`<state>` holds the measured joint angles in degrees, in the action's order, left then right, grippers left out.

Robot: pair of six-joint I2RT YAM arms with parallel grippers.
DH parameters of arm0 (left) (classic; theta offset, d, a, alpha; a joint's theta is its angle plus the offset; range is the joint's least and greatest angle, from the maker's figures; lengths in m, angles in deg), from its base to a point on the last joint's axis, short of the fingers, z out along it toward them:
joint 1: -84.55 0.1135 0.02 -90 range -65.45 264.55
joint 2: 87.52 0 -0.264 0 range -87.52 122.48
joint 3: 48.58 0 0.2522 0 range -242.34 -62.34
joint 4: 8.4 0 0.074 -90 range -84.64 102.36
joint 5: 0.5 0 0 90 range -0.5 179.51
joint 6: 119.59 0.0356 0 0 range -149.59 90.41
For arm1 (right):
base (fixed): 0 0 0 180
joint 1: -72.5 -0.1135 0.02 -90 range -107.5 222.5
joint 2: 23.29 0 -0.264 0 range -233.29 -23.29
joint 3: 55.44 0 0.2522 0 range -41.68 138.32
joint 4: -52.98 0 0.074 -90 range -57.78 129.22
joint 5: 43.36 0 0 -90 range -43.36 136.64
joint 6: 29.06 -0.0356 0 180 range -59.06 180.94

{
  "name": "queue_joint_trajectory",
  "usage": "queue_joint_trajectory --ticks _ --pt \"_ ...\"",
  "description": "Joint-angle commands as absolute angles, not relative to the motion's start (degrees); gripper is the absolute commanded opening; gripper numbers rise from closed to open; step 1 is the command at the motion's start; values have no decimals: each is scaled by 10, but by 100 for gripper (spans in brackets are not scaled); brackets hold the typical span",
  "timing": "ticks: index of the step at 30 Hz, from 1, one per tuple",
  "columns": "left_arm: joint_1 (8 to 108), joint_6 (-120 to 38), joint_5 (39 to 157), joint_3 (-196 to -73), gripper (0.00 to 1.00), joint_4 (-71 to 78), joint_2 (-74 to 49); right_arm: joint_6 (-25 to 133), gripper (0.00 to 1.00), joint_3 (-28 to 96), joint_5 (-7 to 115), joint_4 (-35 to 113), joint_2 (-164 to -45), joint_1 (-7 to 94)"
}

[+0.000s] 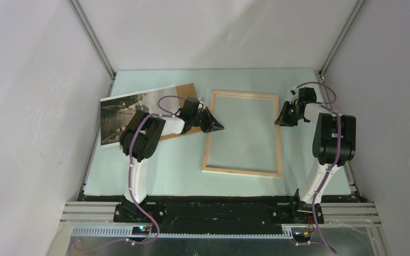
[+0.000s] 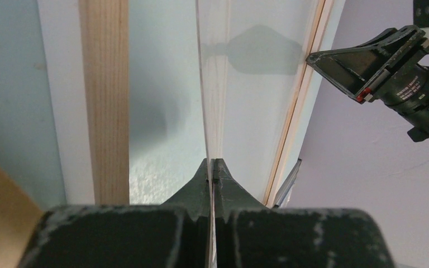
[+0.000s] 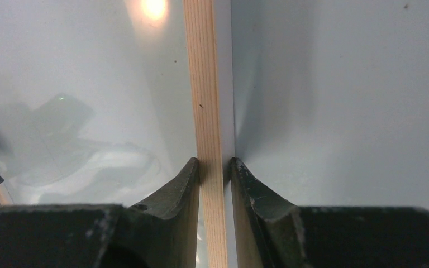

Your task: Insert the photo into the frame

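Observation:
The frame [image 1: 243, 172], thin pale wood rails, lies in the middle of the table. My left gripper [image 1: 214, 126] is at its left rail. In the left wrist view the jaws [image 2: 213, 162] are shut on the thin edge of the frame's clear pane. My right gripper [image 1: 280, 120] is at the right rail, and in the right wrist view its jaws [image 3: 215, 162] clamp that rail [image 3: 204, 84] from both sides. The photo [image 1: 124, 114], a grey-toned print with a white border, lies at the far left behind my left arm, partly over a brown backing board [image 1: 184, 92].
A glossy pane inside the frame reflects a light [image 3: 153, 8]. Grey enclosure walls stand close to both sides of the mat [image 1: 155, 170]. My right gripper also shows in the left wrist view [image 2: 368, 67]. Another frame rail [image 2: 105, 100] runs at left there.

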<state>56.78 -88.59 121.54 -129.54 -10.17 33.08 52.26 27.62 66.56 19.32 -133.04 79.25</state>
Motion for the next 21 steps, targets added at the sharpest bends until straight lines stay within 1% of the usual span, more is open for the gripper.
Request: queue_joint_trajectory --ticks 1,16,21 --pt "556 -854 1207 -1268 0 -82 282 529 20 247 688 141 -1327 758" --pt "560 -820 1203 -1192 0 -56 211 521 19 227 703 130 -1292 690" --pt "562 -818 1198 -1189 0 -54 211 520 21 224 694 133 -1288 685"
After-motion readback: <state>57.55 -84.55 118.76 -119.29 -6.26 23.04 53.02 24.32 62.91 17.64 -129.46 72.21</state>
